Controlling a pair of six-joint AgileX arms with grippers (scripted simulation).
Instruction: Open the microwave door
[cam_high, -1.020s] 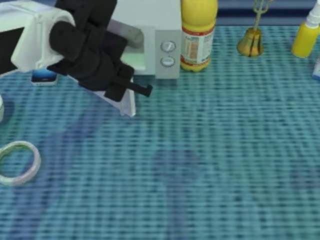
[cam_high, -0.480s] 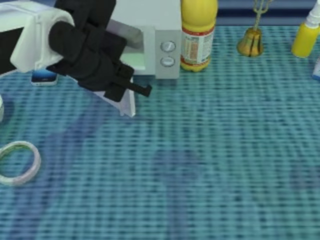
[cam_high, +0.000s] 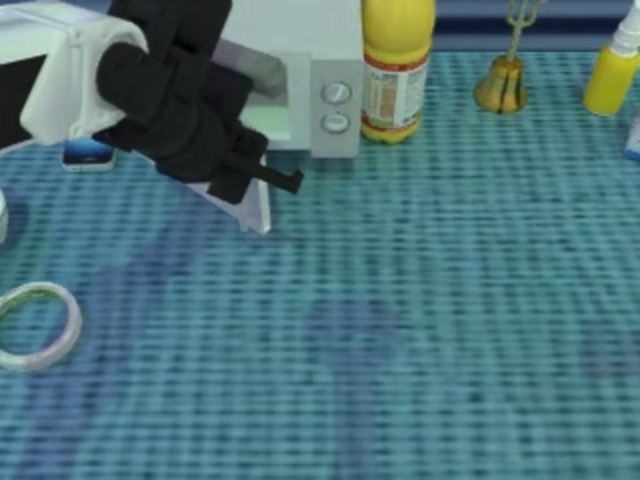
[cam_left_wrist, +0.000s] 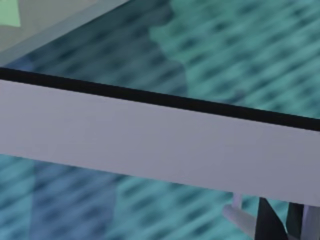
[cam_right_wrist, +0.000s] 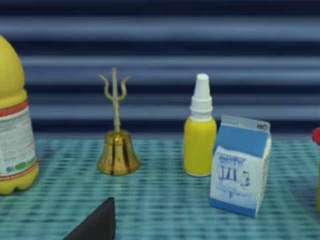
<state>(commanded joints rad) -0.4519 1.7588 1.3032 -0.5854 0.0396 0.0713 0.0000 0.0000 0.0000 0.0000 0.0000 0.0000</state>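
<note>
Top view: microwave (cam_high: 300, 60) at counter's far left-centre; door (cam_high: 255, 205) swung out. Left gripper (cam_high: 285, 180) at its free edge, jaws' state unclear. Door looks light, stiff, hinged; free edge suits gripping.

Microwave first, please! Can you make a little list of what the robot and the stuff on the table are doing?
microwave: at the table's far edge, pale green inside showing
door: swung open toward the front
left gripper: at the door's free edge
right arm: out of the top view
yellow bottle: beside the knob panel
bell: right of the bottle
ring: near left
</note>
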